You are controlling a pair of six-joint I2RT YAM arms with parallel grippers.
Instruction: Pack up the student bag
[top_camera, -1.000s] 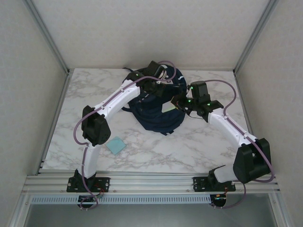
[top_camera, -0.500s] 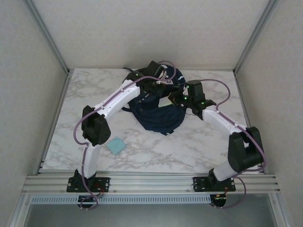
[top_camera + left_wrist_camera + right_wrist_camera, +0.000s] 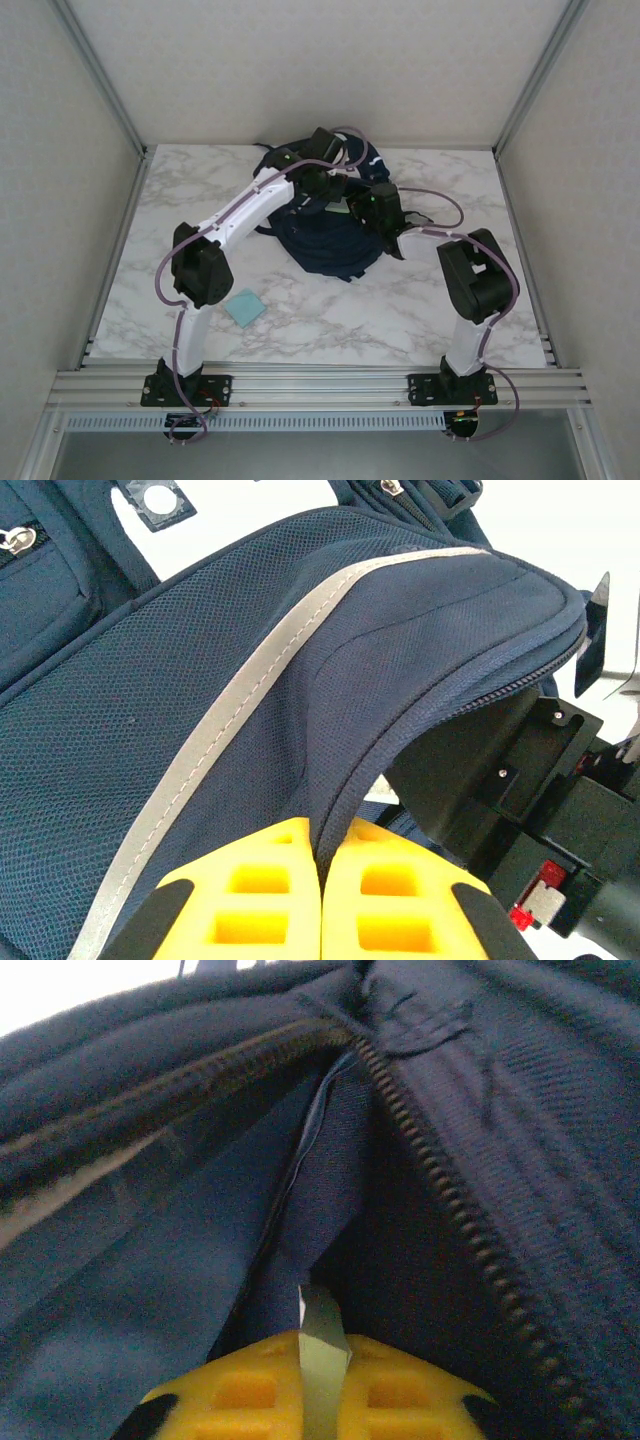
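Spotted the student bag [image 3: 330, 255] bunched at 12 o'clock on the table [image 3: 420, 300], bare room at 3 and 9, left gripper [image 3: 321, 832] clamped tight on its flap edge [image 3: 450, 715], right gripper [image 3: 322, 1345] pinching a pale slip [image 3: 322, 1320] by the zipper [image 3: 455, 1210], insides too dark.

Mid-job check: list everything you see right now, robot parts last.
student bag: one, dark navy with a pale stripe, far middle of the table.
flat square: one, light teal, on the table in front of the bag, beside the left arm.
pale sheet: one, whitish green, inside the bag's zip opening, between yellow fingers.
table: one, white marble.
left gripper: one, yellow fingers, pinched on the bag's fabric flap.
right gripper: one, yellow fingers, at the zip opening, closed on the sheet.
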